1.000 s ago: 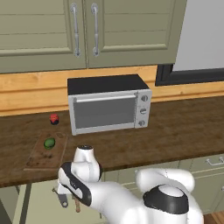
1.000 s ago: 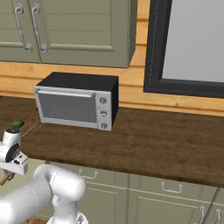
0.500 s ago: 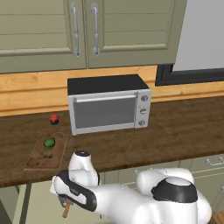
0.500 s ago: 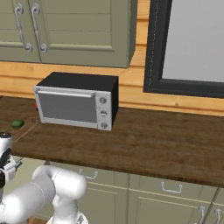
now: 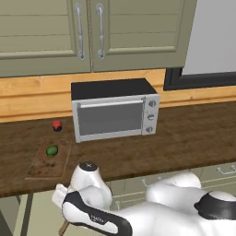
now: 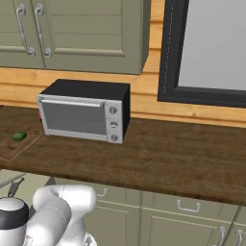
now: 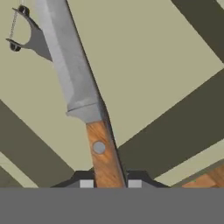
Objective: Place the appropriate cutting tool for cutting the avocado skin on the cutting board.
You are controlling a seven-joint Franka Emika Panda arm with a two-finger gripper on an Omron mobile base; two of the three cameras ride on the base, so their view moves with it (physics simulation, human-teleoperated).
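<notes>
Slim knife with narrow silver blade and orange-brown wooden handle (image 7: pixel 89 94) clamped by the handle between the two small dark finger tips of the gripper (image 7: pixel 110 183), jaws nearly closed on it, blade reaching away across the open pale green drawer below the counter's front edge. Up on the dark wooden counter (image 5: pixel 184 133), flat rectangular brown wooden cutting board (image 5: pixel 46 163) near the front edge, small dark green avocado (image 5: pixel 52 150) on its far end, near half bare. Just beyond, small red ball with dark bottom (image 5: pixel 56 125) beside the silver and black toaster oven (image 5: pixel 114 110); broad open counter right of the oven.
</notes>
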